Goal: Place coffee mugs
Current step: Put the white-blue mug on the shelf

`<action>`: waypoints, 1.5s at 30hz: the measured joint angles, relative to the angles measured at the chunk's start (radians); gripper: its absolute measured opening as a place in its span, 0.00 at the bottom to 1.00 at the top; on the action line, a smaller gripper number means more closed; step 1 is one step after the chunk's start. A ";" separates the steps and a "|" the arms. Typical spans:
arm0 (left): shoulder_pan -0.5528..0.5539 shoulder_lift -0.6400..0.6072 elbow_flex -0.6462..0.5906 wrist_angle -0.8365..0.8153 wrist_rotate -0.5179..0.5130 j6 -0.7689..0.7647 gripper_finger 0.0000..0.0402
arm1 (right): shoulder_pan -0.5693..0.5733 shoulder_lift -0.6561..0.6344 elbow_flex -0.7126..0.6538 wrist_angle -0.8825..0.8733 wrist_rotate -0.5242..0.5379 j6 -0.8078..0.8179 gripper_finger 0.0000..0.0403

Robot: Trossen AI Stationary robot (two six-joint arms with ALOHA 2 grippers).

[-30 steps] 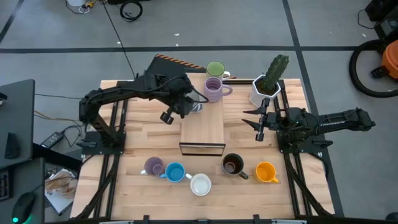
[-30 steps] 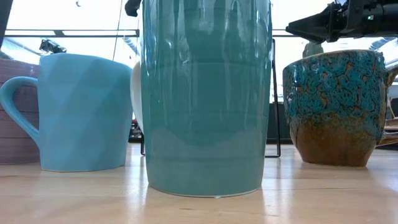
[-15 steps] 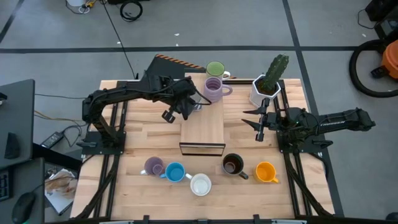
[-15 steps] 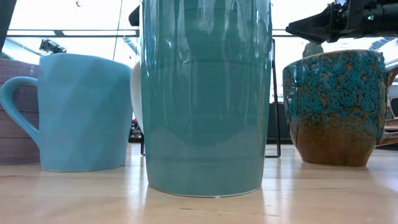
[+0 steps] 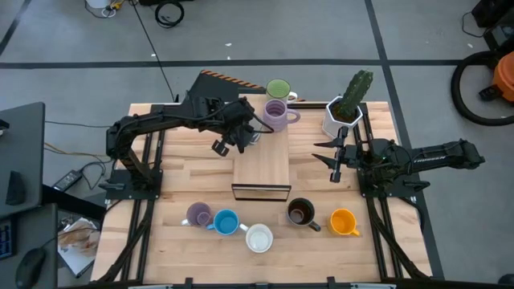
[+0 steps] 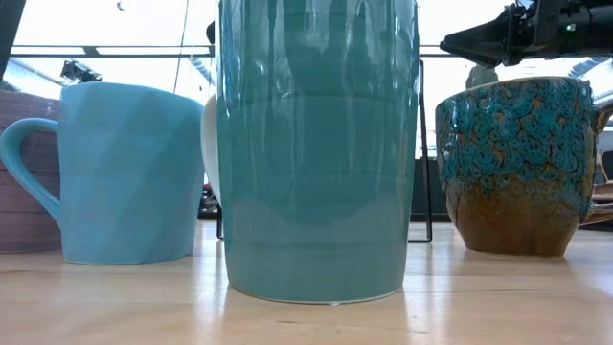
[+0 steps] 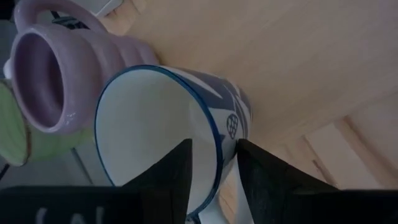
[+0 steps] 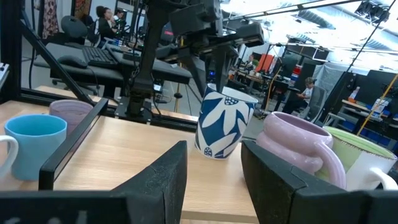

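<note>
Left fingers [image 7: 211,177] have loosened astride the seemingly empty patterned mug's [image 7: 168,134] rim; right fingers [image 8: 214,180] open.

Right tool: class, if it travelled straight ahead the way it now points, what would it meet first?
Probably the blue mug with white flowers, standing on the wooden platform dead ahead of the right tool. The lilac mug stands just off that line; depth is hard to judge.

Floor [image 5: 321,32]: grey, crossed by dark seams, cables lying loose.
Table [image 5: 185,185]: light wooden planks.
Desks [image 8: 93,59]: dark, chairs alongside, people seated far back.
Ceiling lights [image 8: 298,12]: bright overhead strips.
Orange-wheeled machine [image 5: 490,80]: floor's right edge.
</note>
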 joint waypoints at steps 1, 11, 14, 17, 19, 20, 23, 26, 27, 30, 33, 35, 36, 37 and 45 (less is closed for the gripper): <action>0.000 0.000 0.000 0.003 -0.014 0.000 0.33 | 0.000 0.000 0.000 0.000 0.000 0.000 0.39; 0.031 0.000 0.000 0.003 -0.080 -0.037 0.33 | 0.000 0.000 0.000 0.000 0.000 0.000 0.39; 0.053 0.000 0.000 0.006 -0.089 -0.054 0.33 | 0.000 0.000 0.000 0.000 0.000 0.000 0.39; 0.069 0.000 0.000 0.011 -0.090 -0.071 0.33 | 0.000 0.000 0.000 0.000 0.000 0.000 0.39; 0.076 0.000 0.000 0.013 -0.087 -0.093 0.33 | 0.000 0.000 0.000 0.000 -0.001 0.000 0.39; 0.076 0.000 0.000 0.013 -0.083 -0.105 0.33 | 0.000 0.000 0.000 0.000 0.000 0.000 0.39; 0.075 0.000 0.000 0.013 -0.069 -0.113 0.33 | 0.000 0.000 0.000 0.000 -0.001 0.000 0.39; 0.075 0.000 0.000 0.013 -0.079 -0.124 0.33 | 0.000 0.000 0.000 0.000 -0.001 0.000 0.39; 0.075 0.000 0.000 0.013 -0.079 -0.132 0.33 | 0.000 0.000 0.000 0.000 -0.001 0.000 0.39; 0.075 0.000 0.000 0.013 -0.081 -0.139 0.33 | 0.000 0.000 0.000 0.000 -0.001 0.000 0.39; 0.075 0.000 0.000 0.012 -0.091 -0.157 0.33 | 0.000 0.000 0.000 0.000 -0.001 0.000 0.39; 0.076 0.000 0.000 0.012 -0.093 -0.159 0.33 | 0.000 0.000 0.000 0.000 -0.001 0.000 0.39; 0.076 0.000 0.000 0.012 -0.094 -0.159 0.33 | 0.000 0.000 0.000 0.000 -0.001 0.000 0.39; 0.076 0.000 0.000 0.012 -0.099 -0.159 0.33 | 0.000 0.000 0.000 0.000 -0.001 0.000 0.39; 0.076 0.000 -0.001 0.020 -0.151 -0.187 0.33 | 0.000 0.000 0.000 0.000 -0.001 0.000 0.39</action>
